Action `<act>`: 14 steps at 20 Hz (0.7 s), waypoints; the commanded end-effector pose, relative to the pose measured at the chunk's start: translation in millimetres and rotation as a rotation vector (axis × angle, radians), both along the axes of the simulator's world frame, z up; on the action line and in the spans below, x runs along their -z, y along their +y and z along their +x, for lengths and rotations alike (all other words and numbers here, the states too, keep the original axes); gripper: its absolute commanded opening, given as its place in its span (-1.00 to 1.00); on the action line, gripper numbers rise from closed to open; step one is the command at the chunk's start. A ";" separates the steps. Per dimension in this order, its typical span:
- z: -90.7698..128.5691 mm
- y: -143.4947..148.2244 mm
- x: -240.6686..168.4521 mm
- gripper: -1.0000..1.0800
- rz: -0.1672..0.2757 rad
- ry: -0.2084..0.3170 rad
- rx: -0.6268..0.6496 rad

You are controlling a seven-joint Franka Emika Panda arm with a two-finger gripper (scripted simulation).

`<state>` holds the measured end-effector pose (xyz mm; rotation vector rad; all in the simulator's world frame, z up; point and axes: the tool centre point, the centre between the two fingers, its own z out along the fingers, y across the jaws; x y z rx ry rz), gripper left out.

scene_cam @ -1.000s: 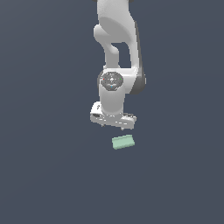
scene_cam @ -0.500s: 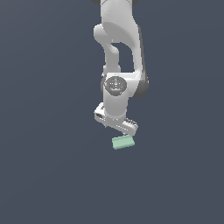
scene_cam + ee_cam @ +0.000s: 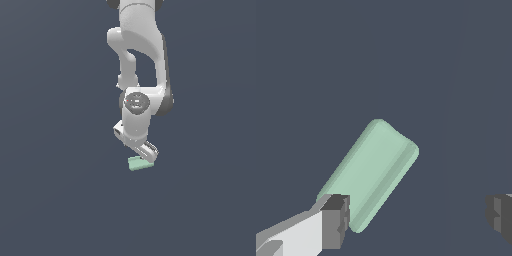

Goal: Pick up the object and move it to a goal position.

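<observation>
While low over the block (image 3: 368, 175) | gripper (image 3: 418, 217) spread wide, grasping nothing | one fingertip (image 3: 336, 220) overlaps block's end

arm bent low, pincer (image 3: 416, 220) spread wide

We see the pale mint-green block (image 3: 138, 163) (image 3: 368, 174), flat with rounded edges, lying flat and skewed on the dark worktop (image 3: 60, 190).

Simulated scene, featureless dark slate backdrop (rendered), no furnishings
</observation>
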<state>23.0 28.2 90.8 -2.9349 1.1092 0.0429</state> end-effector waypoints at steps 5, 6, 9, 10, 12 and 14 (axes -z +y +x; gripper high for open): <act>5.3 8.6 7.4 0.92 -0.006 -0.003 0.168; 6.1 9.9 8.6 0.92 -0.006 -0.004 0.193; 8.4 13.9 11.9 0.92 -0.009 -0.006 0.270; 9.2 15.2 13.0 0.92 -0.010 -0.007 0.295; 10.7 17.9 15.2 0.92 -0.012 -0.008 0.346; 12.2 20.6 17.4 0.92 -0.013 -0.010 0.396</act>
